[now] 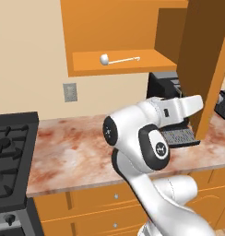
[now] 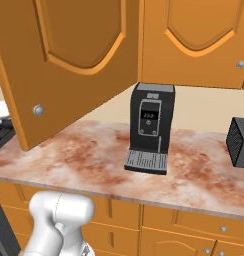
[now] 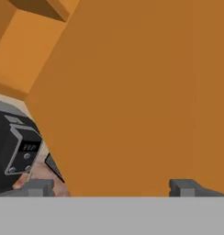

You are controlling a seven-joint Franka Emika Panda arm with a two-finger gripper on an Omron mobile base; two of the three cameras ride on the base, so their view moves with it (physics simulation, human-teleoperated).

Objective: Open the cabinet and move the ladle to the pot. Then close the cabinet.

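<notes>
Small silvery-white ladle (image 1: 115, 59): lies on the open shelf of the orange wooden wall cabinet (image 1: 119, 62), bowl left, thin handle right. Arched cabinet door (image 2: 69, 65) with round silver knob: swung wide open. Black coffee machine (image 2: 150, 127) on the mottled reddish stone worktop (image 2: 89, 157): small lit display, characters unreadable. Tool (image 3: 109, 187): tips spread wide, empty, close to the door's plain inner face.

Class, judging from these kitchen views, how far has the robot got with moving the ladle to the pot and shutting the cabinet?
Done: the cabinet door stands swung open. In hand: the gripper, open and empty, faces the door's inner side. Left: the ladle lies on the cabinet shelf, ungrasped; it must go to the pot, then the door needs closing.
</notes>
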